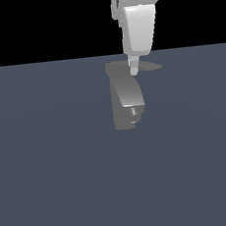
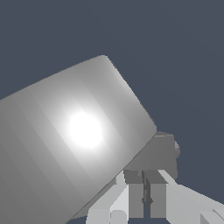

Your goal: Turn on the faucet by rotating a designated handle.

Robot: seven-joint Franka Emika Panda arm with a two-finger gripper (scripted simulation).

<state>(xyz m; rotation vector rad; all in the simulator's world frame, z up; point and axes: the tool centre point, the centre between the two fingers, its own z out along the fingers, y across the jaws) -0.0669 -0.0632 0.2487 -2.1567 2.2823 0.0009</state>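
From my exterior view the tool (image 1: pixel 134 69) sat at the faucet (image 1: pixel 127 101) top, covering part of the handle (image 1: pixel 149 66), and I couldn't tell its spread.

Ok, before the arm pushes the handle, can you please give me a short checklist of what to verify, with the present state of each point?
1. Gripper is down at the faucet's top: ok, its fingertip shows at lever height in the exterior view.
2. Handle is in view and free: ok, it sticks out toward the exterior view's right.
3. Finger really touches the handle: cannot tell, they overlap in the exterior view only.
4. Gripper is open or shut: cannot tell, the fingers look close together in the wrist view.
5. Faucet stands upright on the ground: ok.
6. Handle already turned: cannot tell from one moment.
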